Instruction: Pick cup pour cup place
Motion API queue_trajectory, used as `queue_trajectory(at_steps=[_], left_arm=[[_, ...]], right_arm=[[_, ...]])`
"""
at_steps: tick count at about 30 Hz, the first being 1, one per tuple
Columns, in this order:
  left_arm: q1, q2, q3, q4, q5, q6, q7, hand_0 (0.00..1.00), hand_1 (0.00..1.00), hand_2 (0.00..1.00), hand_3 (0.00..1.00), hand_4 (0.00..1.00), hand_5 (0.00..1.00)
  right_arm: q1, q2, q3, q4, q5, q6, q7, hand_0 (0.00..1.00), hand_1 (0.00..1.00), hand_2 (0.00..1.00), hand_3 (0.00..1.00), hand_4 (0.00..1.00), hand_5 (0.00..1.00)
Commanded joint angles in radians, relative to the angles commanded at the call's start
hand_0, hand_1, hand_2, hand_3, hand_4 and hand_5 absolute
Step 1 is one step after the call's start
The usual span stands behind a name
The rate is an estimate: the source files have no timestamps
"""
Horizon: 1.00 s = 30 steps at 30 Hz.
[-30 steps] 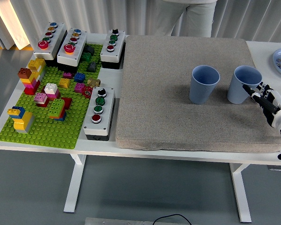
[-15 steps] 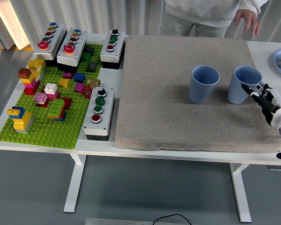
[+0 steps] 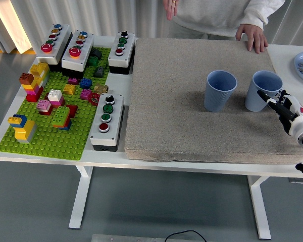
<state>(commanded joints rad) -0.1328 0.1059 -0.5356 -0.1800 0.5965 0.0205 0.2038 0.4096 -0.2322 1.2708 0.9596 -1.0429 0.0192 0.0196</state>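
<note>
**Robot hand at the right cup as a person leans in**

Since a second ago, a person in a pale sweatshirt [image 3: 219, 15] has leaned in at the far side and set one hand [image 3: 253, 36] on the far edge of the grey felt mat [image 3: 192, 126]; the other hand [image 3: 170, 7] hangs above the table's far edge. Both cups stand where they stood.

At the right edge, the robot's right hand [image 3: 282, 105], black and white with five fingers, has crept slightly closer to the right-hand light blue ribbed cup [image 3: 262, 91]. Its fingers [image 3: 269, 99] are extended and loosely spread, with the tips at the cup's right wall; whether they touch it I cannot tell. They are not wrapped around it.

That cup stands upright on the mat, near its right side. A second light blue ribbed cup [image 3: 220, 91], also upright, stands just to its left, apart from it.

Beyond the mat's right edge, a pale blue plate [image 3: 302, 64] holds small pieces. Left of the mat on the white table [image 3: 116, 156] lie a green brick baseplate [image 3: 50, 136] with coloured bricks, and several grey push-button boxes [image 3: 106, 121].
</note>
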Motion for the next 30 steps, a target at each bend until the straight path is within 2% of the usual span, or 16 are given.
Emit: queue_trajectory(at_steps=[30], left_arm=[[-0.004,0.001,-0.002,0.000,0.006,-0.002,0.000,0.744,0.793,0.851,0.642,0.548,0.937]], right_arm=[[0.027,0.013,-0.015,-0.016,0.001,-0.004,0.003,0.967,0.937,0.998,0.984,0.892,0.661]])
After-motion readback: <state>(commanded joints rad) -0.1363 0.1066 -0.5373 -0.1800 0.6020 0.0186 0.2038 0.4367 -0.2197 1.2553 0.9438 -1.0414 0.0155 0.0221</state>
